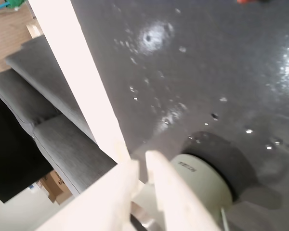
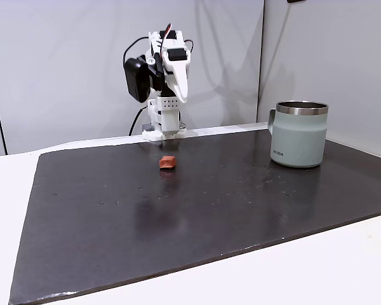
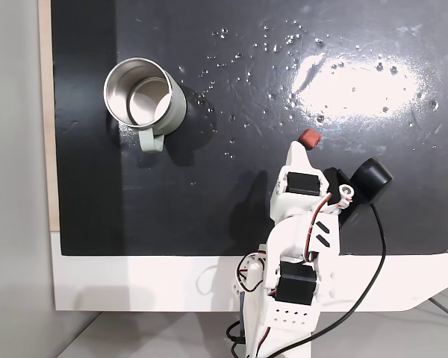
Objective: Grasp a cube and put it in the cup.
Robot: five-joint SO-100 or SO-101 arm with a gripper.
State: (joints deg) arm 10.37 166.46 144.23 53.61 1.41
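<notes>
The pincer [image 3: 297, 153], fingers together and empty, is folded back near the arm's base. The cube [image 3: 309, 137] lies on the tabletop [image 3: 209, 216] just beyond its tip, untouched; the cup [image 3: 143, 97] stands upright, well apart, ready to receive it.

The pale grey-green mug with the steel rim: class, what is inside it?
In the top-down fixed view the pale grey-green mug shows a bare steel interior, with no block inside. The tiny reddish-brown cube lies on the dark mat. Part of the inner wall is hidden.
</notes>
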